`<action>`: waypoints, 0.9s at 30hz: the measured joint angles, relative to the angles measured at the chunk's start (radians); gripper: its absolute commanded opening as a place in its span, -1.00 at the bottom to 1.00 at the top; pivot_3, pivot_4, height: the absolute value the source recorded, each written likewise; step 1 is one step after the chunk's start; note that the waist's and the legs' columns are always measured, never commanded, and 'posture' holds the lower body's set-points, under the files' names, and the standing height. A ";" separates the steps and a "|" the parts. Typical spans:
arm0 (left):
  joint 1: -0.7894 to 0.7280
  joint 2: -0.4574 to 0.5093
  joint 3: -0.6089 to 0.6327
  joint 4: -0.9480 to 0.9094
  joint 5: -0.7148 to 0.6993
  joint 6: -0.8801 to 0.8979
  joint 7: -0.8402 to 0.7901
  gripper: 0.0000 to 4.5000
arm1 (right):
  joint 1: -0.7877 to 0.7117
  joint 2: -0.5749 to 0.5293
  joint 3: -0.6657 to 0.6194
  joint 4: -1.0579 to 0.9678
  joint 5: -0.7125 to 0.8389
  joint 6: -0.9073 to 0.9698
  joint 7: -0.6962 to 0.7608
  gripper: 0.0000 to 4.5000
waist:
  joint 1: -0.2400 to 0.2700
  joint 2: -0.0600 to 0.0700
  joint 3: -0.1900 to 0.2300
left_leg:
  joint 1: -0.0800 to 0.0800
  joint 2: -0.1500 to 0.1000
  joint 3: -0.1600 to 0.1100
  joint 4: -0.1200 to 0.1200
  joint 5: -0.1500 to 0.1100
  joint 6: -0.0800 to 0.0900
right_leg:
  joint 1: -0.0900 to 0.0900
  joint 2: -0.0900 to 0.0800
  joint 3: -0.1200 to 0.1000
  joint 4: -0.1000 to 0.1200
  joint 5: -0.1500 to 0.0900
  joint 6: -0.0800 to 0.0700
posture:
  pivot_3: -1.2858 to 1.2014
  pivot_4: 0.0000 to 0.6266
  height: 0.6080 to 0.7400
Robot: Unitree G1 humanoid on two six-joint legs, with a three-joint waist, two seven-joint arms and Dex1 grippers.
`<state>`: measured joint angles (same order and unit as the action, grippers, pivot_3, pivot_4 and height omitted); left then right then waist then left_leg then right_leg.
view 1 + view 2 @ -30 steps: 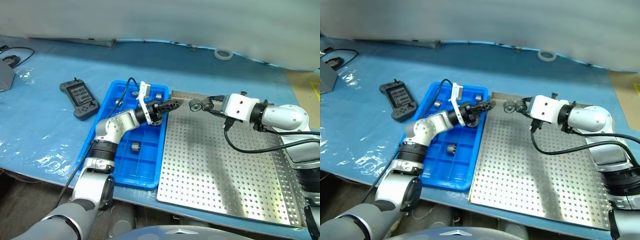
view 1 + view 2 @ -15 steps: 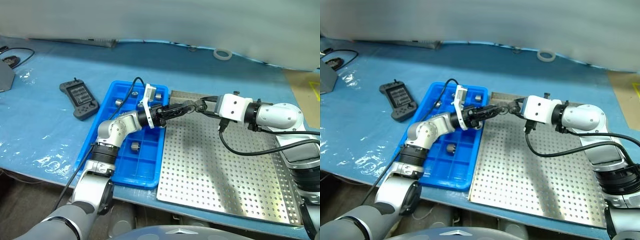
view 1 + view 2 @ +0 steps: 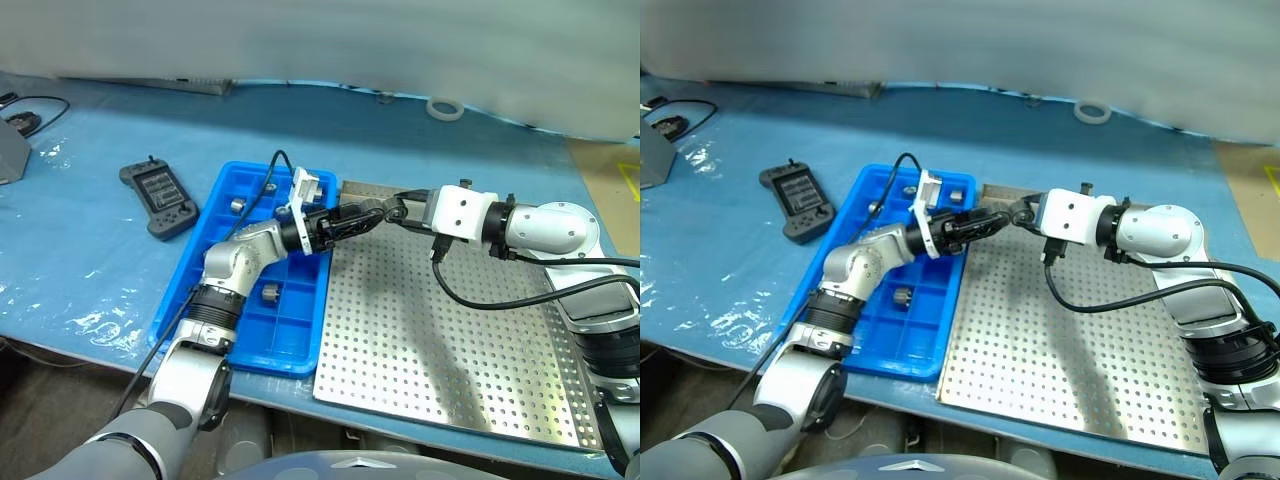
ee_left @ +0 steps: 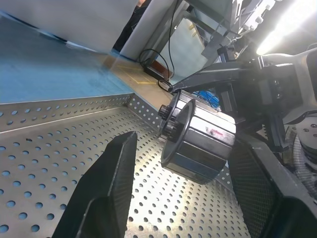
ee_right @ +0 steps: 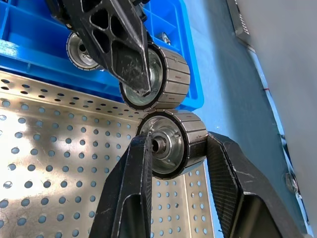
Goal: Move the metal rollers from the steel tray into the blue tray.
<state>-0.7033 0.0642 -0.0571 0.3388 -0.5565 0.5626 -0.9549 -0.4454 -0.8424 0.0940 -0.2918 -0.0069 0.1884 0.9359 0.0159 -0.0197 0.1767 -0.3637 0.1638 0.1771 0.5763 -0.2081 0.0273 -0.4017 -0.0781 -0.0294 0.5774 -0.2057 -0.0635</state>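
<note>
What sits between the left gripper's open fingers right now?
In the left wrist view, a metal roller touching the one gripped by the right gripper sits between the left gripper fingers.

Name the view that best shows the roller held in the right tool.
The right wrist view: the roller sits close up between the right tool's two fingers, its ribbed side and central hub clear. The left wrist view shows it partly hidden behind another roller between the left tool's open fingers. In the eye views it is a small speck.

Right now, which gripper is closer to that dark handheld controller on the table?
Left. The left gripper reaches across the blue tray beside the controller; the right gripper hovers beyond, above the steel tray.
</note>
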 measured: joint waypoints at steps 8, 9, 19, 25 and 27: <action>-0.001 -0.023 0.030 0.000 -0.010 -0.010 0.005 0.03 | 0.000 0.000 0.000 0.000 -0.012 0.000 -0.001 -0.46 | 0.000 0.000 0.000 | 0.000 0.000 0.000 0.000 0.000 0.000 | 0.000 0.000 0.000 0.000 0.000 0.000 | -0.11 -0.52 1.00; 0.000 -0.023 0.032 -0.001 -0.012 -0.010 0.005 -0.12 | 0.000 0.000 0.000 0.000 -0.014 0.000 -0.002 -0.46 | 0.000 0.000 0.000 | 0.000 0.000 0.000 0.000 0.000 0.000 | 0.000 0.000 0.000 0.000 0.000 0.000 | -0.11 -0.52 1.00; 0.003 -0.018 0.029 -0.016 -0.011 -0.010 0.024 -0.39 | -0.002 0.009 0.003 0.003 -0.029 -0.004 -0.008 -0.46 | -0.001 0.000 0.000 | 0.000 0.000 0.000 0.000 0.000 0.000 | 0.000 0.000 0.000 0.001 0.000 0.000 | -0.09 -0.52 1.00; -0.009 -0.017 0.054 -0.004 -0.032 -0.003 0.034 -0.39 | -0.019 0.016 0.008 0.009 -0.030 -0.009 -0.018 -0.46 | 0.000 0.000 0.000 | 0.000 0.000 0.000 0.000 0.000 0.000 | 0.000 0.000 0.000 0.001 0.000 0.000 | -0.09 -0.52 1.00; -0.030 -0.014 0.057 0.008 -0.037 0.001 0.044 -0.39 | -0.030 0.017 0.008 0.017 -0.031 -0.010 -0.024 -0.46 | 0.001 0.000 0.000 | 0.000 0.000 0.000 0.000 0.000 0.000 | 0.000 0.000 0.000 0.001 0.000 0.000 | -0.09 -0.52 1.00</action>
<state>-0.7332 0.0502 -0.0006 0.3473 -0.5937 0.5638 -0.9110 -0.4759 -0.8250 0.1020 -0.2748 -0.0384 0.1785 0.9123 0.0169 -0.0197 0.1767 -0.3635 0.1639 0.1772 0.5766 -0.2080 0.0271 -0.4020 -0.0781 -0.0294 0.5787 -0.2057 -0.0635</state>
